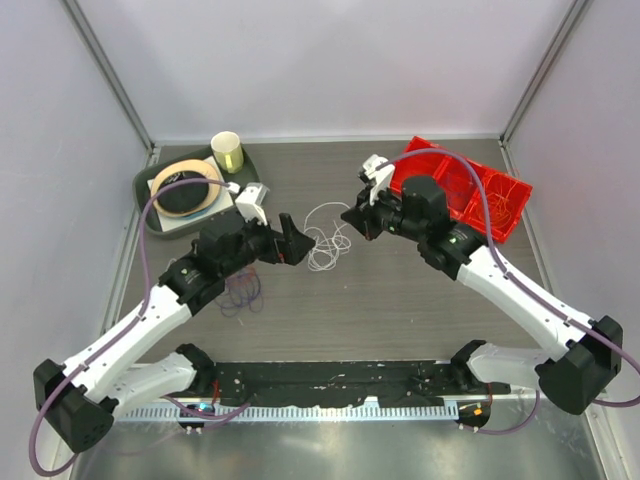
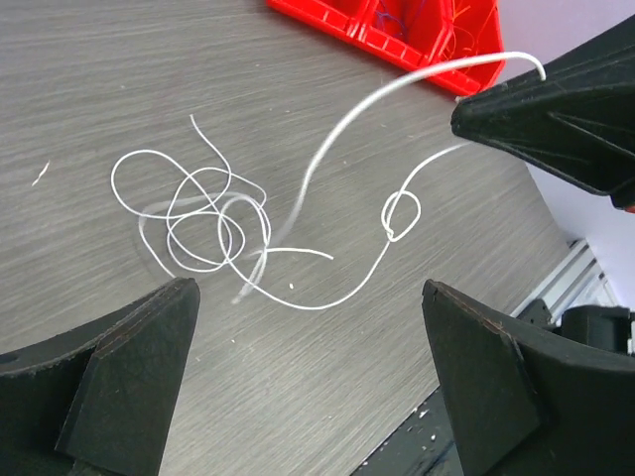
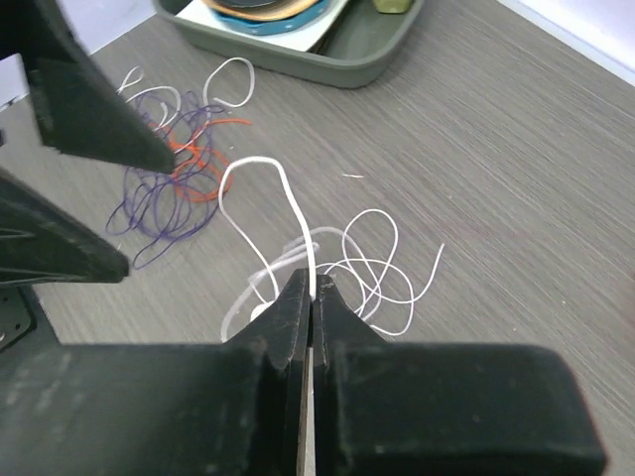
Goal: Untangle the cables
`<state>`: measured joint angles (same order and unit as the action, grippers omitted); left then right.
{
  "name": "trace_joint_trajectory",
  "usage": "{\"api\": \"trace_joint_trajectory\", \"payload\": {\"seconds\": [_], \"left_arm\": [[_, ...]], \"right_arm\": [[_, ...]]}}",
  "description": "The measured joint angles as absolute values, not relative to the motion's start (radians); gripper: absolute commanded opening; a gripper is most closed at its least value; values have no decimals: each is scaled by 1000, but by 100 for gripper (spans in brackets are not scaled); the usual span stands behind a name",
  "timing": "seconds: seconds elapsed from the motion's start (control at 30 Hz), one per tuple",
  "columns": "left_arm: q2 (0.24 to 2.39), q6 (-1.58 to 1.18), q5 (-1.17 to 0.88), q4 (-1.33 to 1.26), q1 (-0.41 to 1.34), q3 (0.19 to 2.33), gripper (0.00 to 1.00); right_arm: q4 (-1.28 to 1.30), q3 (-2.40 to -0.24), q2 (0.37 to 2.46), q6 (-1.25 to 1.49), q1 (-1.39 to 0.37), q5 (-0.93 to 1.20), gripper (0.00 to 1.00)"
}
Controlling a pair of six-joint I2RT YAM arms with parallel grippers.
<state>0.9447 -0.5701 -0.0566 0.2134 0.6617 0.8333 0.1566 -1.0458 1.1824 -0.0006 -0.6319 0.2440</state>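
A white cable point(image 1: 328, 236) lies in loose loops on the table between my two grippers. My right gripper point(image 1: 353, 216) is shut on one strand of it, which rises in an arc from the heap to its tips point(image 3: 313, 285). The loops lie just beyond those tips point(image 3: 382, 266). My left gripper point(image 1: 298, 240) is open and empty, left of the heap; its fingers point(image 2: 134, 367) stand wide apart with the white cable point(image 2: 203, 213) ahead of them. The purple cable point(image 3: 159, 213) and orange-red cable point(image 3: 203, 161) point(image 1: 243, 293) lie bunched together, apart from the white one, partly under my left arm.
A red bin point(image 1: 470, 190) stands at the back right, behind my right arm. A green tray point(image 1: 148, 195) at the back left holds a tape roll point(image 1: 187, 190) and a cream cup point(image 1: 227, 152). A black strip point(image 1: 330, 380) runs along the near edge.
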Motion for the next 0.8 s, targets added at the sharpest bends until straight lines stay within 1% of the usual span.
{"api": "trace_joint_trajectory", "payload": {"seconds": [0.17, 0.43, 0.47, 0.53, 0.57, 0.63, 0.67, 0.73, 0.8], "left_arm": [[996, -519, -88, 192, 662, 870, 100], [1105, -516, -41, 136, 675, 910, 100], [1116, -517, -37, 121, 679, 910, 98], [1140, -521, -21, 92, 691, 910, 86], [1151, -525, -3, 81, 698, 910, 65], [1165, -546, 49, 64, 714, 910, 41], [1168, -553, 102, 59, 722, 910, 23], [1162, -567, 233, 54, 735, 910, 16], [1150, -591, 353, 59, 741, 910, 11]], "right_arm": [[216, -1080, 1178, -32, -655, 315, 1], [271, -1135, 1095, -21, -659, 419, 1], [270, -1142, 1081, -20, -659, 431, 1], [270, -1148, 1055, -14, -659, 451, 1], [270, -1150, 1044, -9, -659, 457, 1], [270, -1155, 1031, 3, -659, 459, 1], [272, -1158, 1027, 7, -659, 451, 1], [279, -1160, 1027, 14, -660, 417, 1], [300, -1161, 1027, 19, -660, 355, 1]]}}
